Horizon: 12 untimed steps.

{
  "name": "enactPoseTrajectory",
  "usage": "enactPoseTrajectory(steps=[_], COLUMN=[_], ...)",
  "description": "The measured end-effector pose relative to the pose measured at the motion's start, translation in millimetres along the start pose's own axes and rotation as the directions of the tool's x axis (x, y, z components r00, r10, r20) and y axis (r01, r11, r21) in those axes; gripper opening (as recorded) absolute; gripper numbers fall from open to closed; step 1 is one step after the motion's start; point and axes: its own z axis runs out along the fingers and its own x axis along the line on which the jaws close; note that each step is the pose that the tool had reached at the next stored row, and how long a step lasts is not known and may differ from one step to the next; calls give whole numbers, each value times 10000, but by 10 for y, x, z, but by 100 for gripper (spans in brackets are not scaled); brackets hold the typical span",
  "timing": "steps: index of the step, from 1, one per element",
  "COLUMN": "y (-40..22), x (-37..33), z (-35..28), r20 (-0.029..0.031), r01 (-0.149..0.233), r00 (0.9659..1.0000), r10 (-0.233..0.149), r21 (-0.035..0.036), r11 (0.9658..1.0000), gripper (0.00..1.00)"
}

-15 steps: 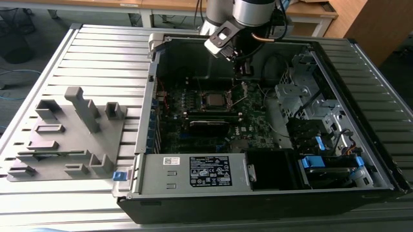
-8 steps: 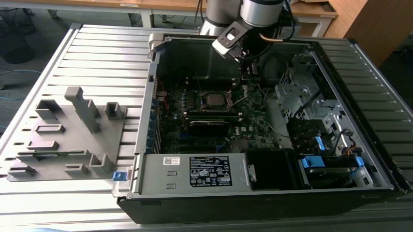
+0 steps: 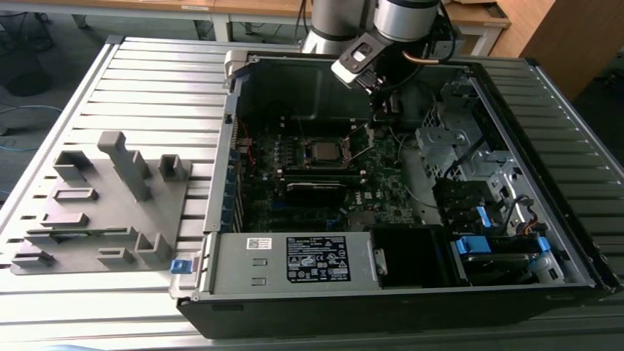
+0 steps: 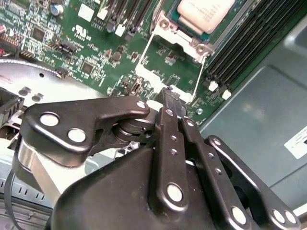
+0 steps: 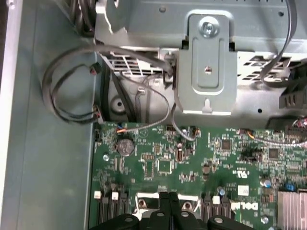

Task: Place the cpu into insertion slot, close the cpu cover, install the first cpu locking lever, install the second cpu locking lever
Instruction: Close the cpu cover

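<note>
In the exterior view, an open computer case point(image 3: 224, 146) lies on a slatted table point(image 3: 146, 88). The arm reaches down into it, with the gripper point(image 3: 383, 113) low over the dark green motherboard point(image 3: 390, 197), just beside the cpu point(image 3: 325, 151). The cpu already lies flat in the insertion slot near the middle of the board. In the second wrist view, its pale metal top point(image 4: 204, 12) sits inside the shiny-rimmed insertion slot point(image 4: 184, 37), next to the long black memory slots point(image 4: 249, 43). The cpu cover point(image 4: 144, 55) is swung open off the socket, and board components show through its square cut-out. The gripper point(image 4: 171, 98) meets the cover's free edge, the one far from the hinge, with its fingers pressed together and apparently pinching that thin edge. In the first wrist view, the gripper point(image 5: 168, 199) shows a closed seam between its fingers, and slivers of the silver cover point(image 5: 144, 196) stick out on either side, above the motherboard point(image 5: 158, 163). The cover looks like light, stiff sheet metal that turns only on its hinge, so the free edge is probably the best place to hold it. It is smooth enough to slip in the pinch, and the chip and socket under it look fragile.
</note>
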Motion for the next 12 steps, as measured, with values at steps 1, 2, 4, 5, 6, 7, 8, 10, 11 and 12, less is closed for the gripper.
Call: enactPoseTrajectory(steps=[1,2,4,5,6,7,8,10,11,12], y=[18,37,77,96,114,133,152,185,195,198], x=[-1,-1,-2,-3,-3,-4,-4,-5,-5,-5], z=[1,2,4,5,6,7,7,9,10,10], r20=[0,-1,0,-1,-1,-1,0,-1,-1,-1], r01=[0,0,0,0,0,0,0,1,0,0], r00=[10000,10000,10000,10000,10000,10000,10000,10000,10000,10000], r10=[0,0,0,0,0,0,0,-1,0,0], r21=[0,0,0,0,0,0,0,0,0,0], r11=[10000,10000,10000,10000,10000,10000,10000,10000,10000,10000], gripper=[11,11,11,11,11,11,11,11,11,11])
